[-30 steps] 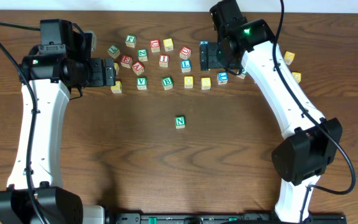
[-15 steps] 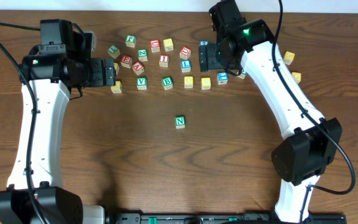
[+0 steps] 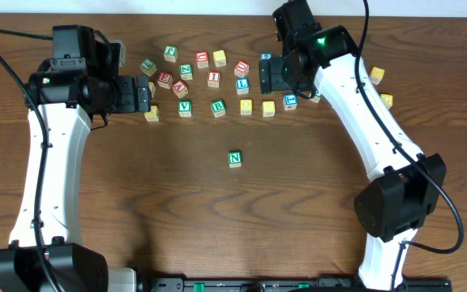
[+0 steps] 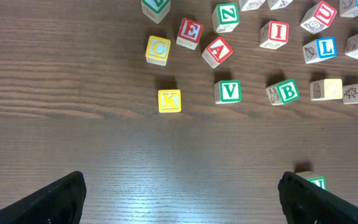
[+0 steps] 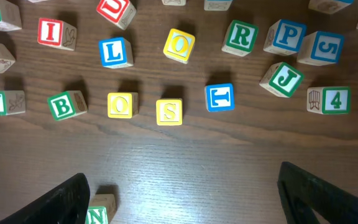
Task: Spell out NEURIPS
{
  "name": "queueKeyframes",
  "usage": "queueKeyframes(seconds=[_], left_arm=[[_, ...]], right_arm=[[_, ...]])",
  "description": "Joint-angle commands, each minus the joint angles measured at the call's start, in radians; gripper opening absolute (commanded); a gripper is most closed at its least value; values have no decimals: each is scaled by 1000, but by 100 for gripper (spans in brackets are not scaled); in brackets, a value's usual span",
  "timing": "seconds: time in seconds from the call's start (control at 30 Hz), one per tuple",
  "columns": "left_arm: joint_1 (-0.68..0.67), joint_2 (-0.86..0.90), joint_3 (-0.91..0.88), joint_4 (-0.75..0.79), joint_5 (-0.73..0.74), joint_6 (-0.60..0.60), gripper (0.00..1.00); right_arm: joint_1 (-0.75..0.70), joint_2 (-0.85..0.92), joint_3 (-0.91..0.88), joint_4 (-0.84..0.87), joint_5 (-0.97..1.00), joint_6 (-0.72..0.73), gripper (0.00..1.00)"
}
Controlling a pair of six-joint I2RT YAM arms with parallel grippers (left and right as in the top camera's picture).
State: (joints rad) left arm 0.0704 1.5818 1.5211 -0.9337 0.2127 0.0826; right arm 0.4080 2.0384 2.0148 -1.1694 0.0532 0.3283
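Centre of the overhead frame — N cube (image 3: 234,159) sits alone, well apart from the letter scatter along the upper edge. Green N faces up and reads upright, sides roughly square to the frame; being a cube, it has no long axis of its own. Both tools are spread wide, pinching nothing: left gripper (image 4: 180,183), right gripper (image 5: 182,180). Likely next: E cube (image 4: 189,31), red, upper middle of the left wrist view, crowded by A cube (image 4: 216,51) — put fingers on its free sides, lift straight, set it just frame-right of N on the same heading.

N cube (image 3: 234,159) lies well below I cube (image 3: 213,79).
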Motion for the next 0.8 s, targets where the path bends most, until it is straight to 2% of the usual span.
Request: queueKeyframes(seconds=[0.0, 0.13, 0.4, 0.57, 0.73, 0.77], left_arm=[[1, -5, 26, -4, 28, -67, 98], [1, -5, 26, -4, 37, -127, 97], [-13, -5, 28, 38, 63, -125, 98], [-58, 1, 44, 64, -38, -145, 98], [-89, 66, 159, 30, -114, -148, 98], [-89, 133, 259, -13, -119, -156, 98]], right_arm=[[3, 6, 22, -13, -4, -12, 92], [-8, -6, 28, -31, -11, -12, 93], [-43, -36, 28, -53, -23, -13, 95], [-49, -36, 28, -55, -27, -13, 95], [-49, -36, 28, -61, -31, -12, 95], [-48, -36, 28, -63, -30, -12, 95]])
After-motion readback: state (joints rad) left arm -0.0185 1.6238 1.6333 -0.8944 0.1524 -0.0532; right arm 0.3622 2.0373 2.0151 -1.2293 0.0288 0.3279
